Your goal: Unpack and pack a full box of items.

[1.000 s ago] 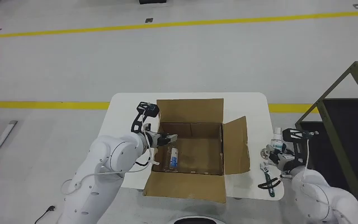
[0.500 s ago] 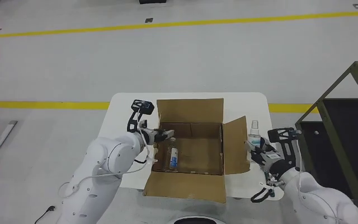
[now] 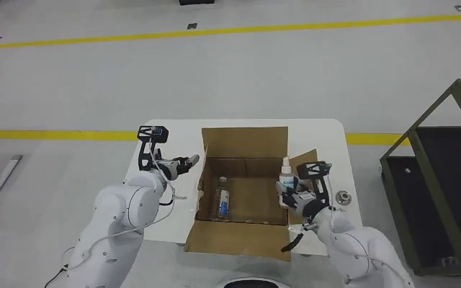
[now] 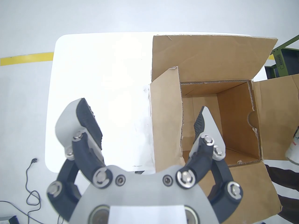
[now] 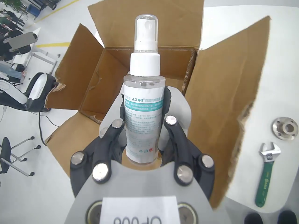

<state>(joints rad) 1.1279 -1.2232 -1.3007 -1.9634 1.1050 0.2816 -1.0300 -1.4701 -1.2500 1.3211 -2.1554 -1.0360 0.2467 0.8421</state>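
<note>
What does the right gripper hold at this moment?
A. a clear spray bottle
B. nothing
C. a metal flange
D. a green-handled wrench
A: the right gripper is shut on the spray bottle, while the wrench and the metal flange lie on the table.

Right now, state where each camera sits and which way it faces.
Top view: above the arms, looking down at the table and open box; both arms show.
Left wrist view: above the table beside the box, facing it; open left fingers show.
Right wrist view: at the box's opposite side, facing into it; right fingers grip a spray bottle.
Shared: both wrist views see the box.
</note>
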